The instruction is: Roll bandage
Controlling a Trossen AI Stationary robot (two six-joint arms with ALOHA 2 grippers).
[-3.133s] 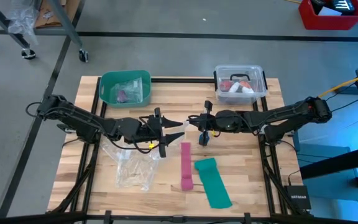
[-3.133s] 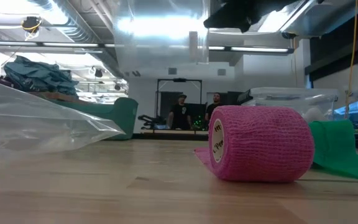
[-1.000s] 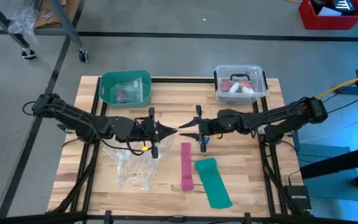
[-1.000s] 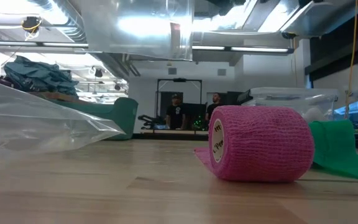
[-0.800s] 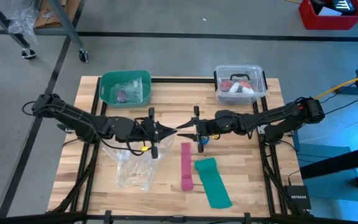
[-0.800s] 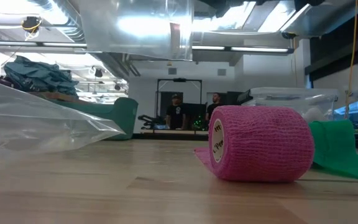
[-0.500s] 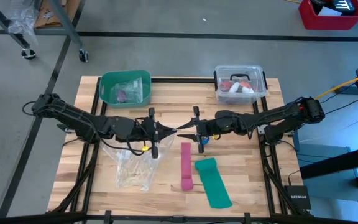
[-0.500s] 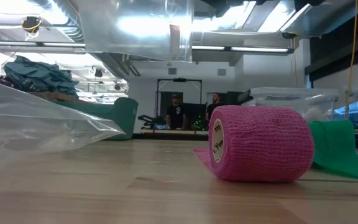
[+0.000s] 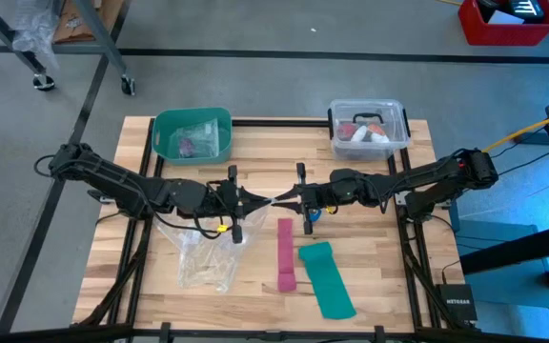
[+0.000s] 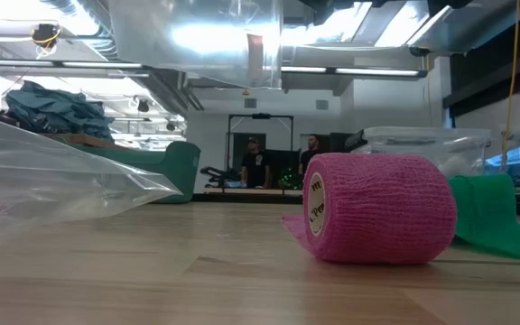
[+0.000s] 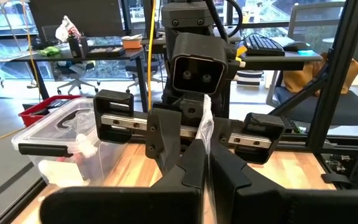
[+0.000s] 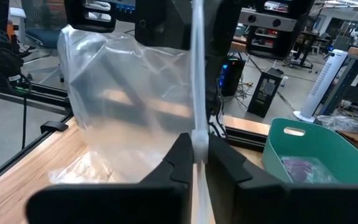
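Observation:
A clear plastic bag (image 9: 203, 250) is held up at the table's middle. Its top edge runs between my two grippers and its lower part hangs above the wood. My left gripper (image 9: 259, 199) comes in from the left and is shut on that edge. My right gripper (image 9: 282, 198) faces it from the right, tip to tip, and is also shut on the edge. The pink bandage shows plainly in the low view. My left gripper pinches the bag's top edge strip (image 11: 205, 127) between its two fingers (image 11: 188, 168), coming level from the table's left. The bag hangs below the hold, slack, with its bottom clear of the table. My right gripper pinches the same edge strip (image 12: 196, 134) between its two fingers (image 12: 178, 155), level from the table's right, just beside the left gripper's hold. The clear film (image 12: 123, 93) hangs beyond it.
A pink strip with a rolled end (image 9: 285, 255) and a wider teal-green strip (image 9: 327, 278) lie near the front, right of the bag. A teal bin (image 9: 192, 133) stands far left and a lidded clear box (image 9: 368, 129) far right. People stand in the room beyond (image 10: 283, 158).
My right gripper has edged a little toward the table's left and has stayed shut on the bag's top edge. The left gripper has shut on the edge and moved only slightly.

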